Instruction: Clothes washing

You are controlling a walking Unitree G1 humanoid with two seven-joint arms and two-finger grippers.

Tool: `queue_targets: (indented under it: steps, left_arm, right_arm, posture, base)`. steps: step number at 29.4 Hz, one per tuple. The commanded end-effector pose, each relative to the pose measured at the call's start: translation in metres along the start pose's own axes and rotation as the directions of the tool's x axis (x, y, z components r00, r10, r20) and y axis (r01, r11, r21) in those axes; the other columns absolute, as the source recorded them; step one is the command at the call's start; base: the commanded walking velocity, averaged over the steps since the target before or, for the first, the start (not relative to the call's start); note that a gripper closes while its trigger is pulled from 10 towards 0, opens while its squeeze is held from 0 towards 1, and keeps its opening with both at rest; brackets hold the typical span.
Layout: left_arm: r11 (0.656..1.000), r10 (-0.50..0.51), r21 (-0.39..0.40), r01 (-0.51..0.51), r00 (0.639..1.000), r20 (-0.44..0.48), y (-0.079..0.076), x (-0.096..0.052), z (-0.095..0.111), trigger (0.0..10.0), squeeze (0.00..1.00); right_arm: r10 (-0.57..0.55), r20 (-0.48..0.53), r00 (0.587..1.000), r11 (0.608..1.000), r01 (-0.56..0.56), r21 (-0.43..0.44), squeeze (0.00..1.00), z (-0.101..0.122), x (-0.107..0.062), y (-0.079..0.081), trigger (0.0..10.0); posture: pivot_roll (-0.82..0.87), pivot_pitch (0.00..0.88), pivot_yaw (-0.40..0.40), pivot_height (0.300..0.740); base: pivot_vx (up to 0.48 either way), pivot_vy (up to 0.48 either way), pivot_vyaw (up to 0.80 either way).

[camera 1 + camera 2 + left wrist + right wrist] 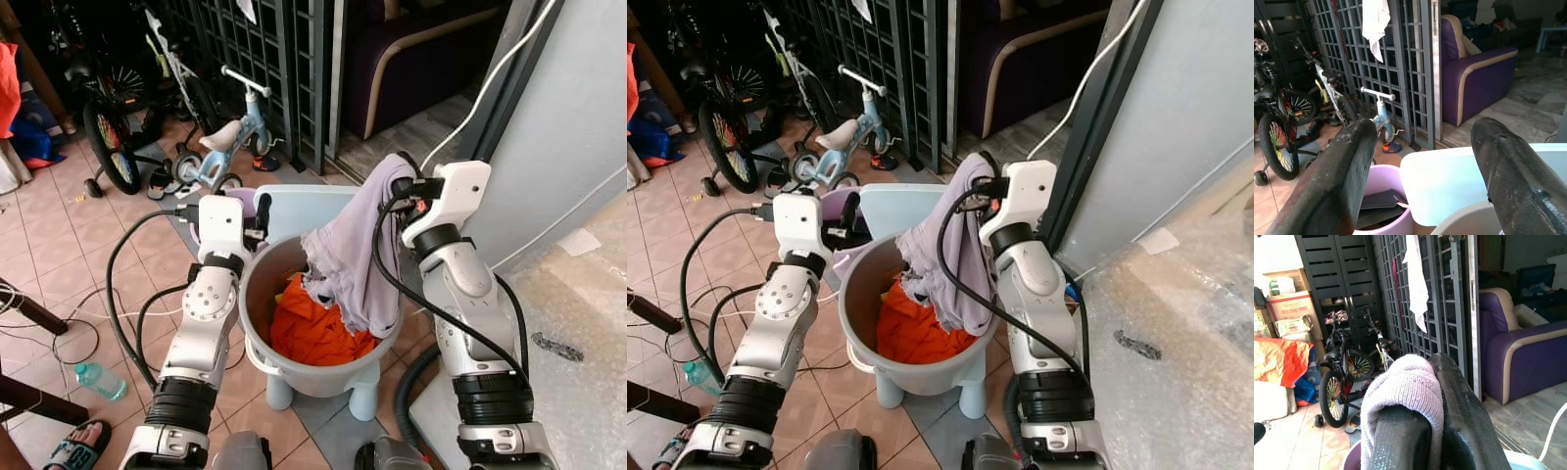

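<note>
I am holding a lilac cloth (348, 259) with my right gripper (1435, 431); the fingers are clenched on one bunched corner, and the rest is hanging over the bucket (257, 338), touching the orange cloth (309, 328) inside. It is looking soft, limp and light, so I judge a pinch on a thick fold is best. My left gripper (1422, 166) is waiting released by the rim. Farther off, a small bike (230, 132) is standing.

Bright, sharp daylight; dim background corners.
</note>
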State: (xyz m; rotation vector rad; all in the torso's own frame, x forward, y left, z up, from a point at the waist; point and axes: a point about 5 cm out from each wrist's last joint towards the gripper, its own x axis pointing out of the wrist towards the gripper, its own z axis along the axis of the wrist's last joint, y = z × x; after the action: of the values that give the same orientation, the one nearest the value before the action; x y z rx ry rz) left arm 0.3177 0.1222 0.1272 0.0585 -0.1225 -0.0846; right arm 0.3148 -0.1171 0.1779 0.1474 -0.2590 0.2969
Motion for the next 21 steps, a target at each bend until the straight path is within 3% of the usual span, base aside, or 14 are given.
queue_targets:
  steps: [1, 6, 21]
  left_arm:
    - [1.0, 0.011, 0.011, -0.011, 1.0, 0.009, 0.005, -0.001, 0.002, 10.0, 0.0]
    - [1.0, 0.02, 0.022, -0.019, 0.999, -0.026, 0.005, -0.01, -0.007, 10.0, 0.0]
    - [0.999, 0.038, 0.017, -0.037, 0.998, -0.042, 0.007, -0.014, -0.011, 10.0, 0.0]
  right_arm:
    - [0.008, 0.044, 0.999, 1.0, -0.008, -0.011, 0.0, 0.012, 0.0, 0.003, 10.0]
    - [-0.017, -0.009, 1.0, 1.0, 0.017, -0.015, 0.0, 0.003, -0.011, 0.001, 10.0]
    - [-0.023, -0.048, 0.999, 1.0, 0.022, -0.021, 0.0, 0.001, -0.015, 0.001, 10.0]
  posture:
    - [-0.07, 0.0, 0.042, 0.74]
    - [-0.07, 0.001, 0.034, 0.74]
    - [-0.07, 0.024, 0.02, 0.74]
  base:
    - [0.0, 0.0, 0.0]
    - [0.0, 0.0, 0.0]
    - [-0.307, 0.0, 0.0]
